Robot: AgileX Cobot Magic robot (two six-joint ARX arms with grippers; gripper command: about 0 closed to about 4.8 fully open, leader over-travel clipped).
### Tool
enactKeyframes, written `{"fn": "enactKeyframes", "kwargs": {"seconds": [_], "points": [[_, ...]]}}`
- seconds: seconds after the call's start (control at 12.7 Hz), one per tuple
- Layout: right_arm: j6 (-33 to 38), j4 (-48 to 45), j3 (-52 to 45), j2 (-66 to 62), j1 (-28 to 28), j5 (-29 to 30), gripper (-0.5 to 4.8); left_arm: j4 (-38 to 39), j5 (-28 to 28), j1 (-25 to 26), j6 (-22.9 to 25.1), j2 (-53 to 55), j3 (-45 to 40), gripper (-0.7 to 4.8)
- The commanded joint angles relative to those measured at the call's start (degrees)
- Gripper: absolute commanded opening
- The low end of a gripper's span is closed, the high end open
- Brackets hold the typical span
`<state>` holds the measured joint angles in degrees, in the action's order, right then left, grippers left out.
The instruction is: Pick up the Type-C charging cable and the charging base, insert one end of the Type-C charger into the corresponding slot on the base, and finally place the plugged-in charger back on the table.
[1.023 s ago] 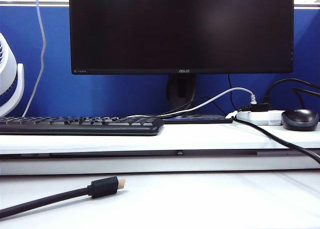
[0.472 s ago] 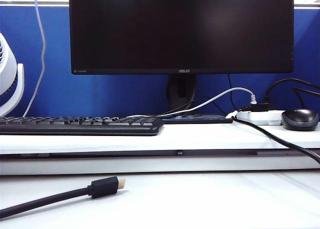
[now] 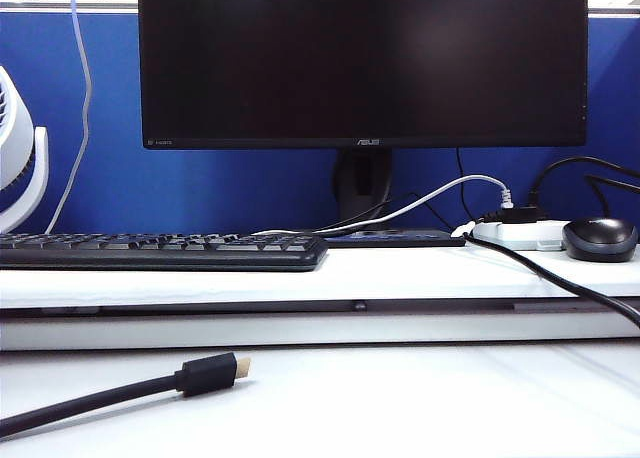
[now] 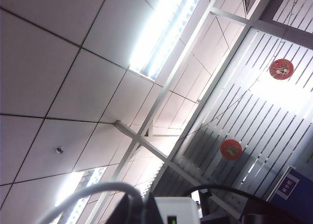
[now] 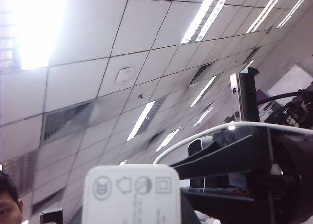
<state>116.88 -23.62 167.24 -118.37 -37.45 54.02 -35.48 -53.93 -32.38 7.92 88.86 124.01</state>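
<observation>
Room: white ceiling tiles (image 4: 73, 87) and long lights fill both wrist views, so both wrist cameras look up.
Left gripper: I see the left gripper (image 5: 186, 172) from the right wrist view as a dark shape reaching toward the white block. Its jaws are squeezed tight. I think they pinch the Type-C charging cable (image 4: 98, 189), which bends in an arc right down to it.
Right gripper: its fingers are hidden under the charging base (image 5: 132, 194). The base floats close in front of this camera, so I judge the right gripper is grasping it.
Where the things are: cable and base are both up in the air, close together between the two grippers, not on the table (image 3: 420, 398).
Done so far: both things are picked up and brought near each other.
Plug: I cannot tell if the cable end is in the slot yet. The spot where they meet is cut off at the picture edge.
Left to do: push the plug in if it is not in, then set the joined charger back on the table.
Arm pose: both wrists are tipped back and the grippers face each other. Neither arm shows in the exterior view.
Table now: only the thick black cable (image 3: 210, 374) lies on the front part; the keyboard (image 3: 160, 250) sits on the step behind.
</observation>
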Motion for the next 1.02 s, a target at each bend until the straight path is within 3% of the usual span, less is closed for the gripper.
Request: {"fn": "enactKeyframes", "kwargs": {"seconds": [0.08,0.24,0.31,0.79,1.02], "points": [[-0.17,-0.44,0.24,0.57,-0.66,1.53,-0.05,6.58,0.35,0.04,-0.33,1.11,-0.59,-0.06],[1.42,-0.85,0.24,0.55,-0.66,1.42,-0.05,7.13,0.33,0.07,0.63,1.11,-0.59,-0.06],[-1.07,2.38,0.24,0.59,-0.63,3.93,-0.05,9.55,0.11,0.28,0.22,1.11,-0.59,-0.06],[-5.16,8.37,0.24,1.42,-0.59,5.25,-0.05,8.72,-0.31,1.53,-1.09,1.11,-0.57,0.03],[-6.40,8.13,0.24,1.49,-0.46,4.42,-0.05,8.35,-0.28,1.55,-1.09,1.07,-0.57,3.16]]}}
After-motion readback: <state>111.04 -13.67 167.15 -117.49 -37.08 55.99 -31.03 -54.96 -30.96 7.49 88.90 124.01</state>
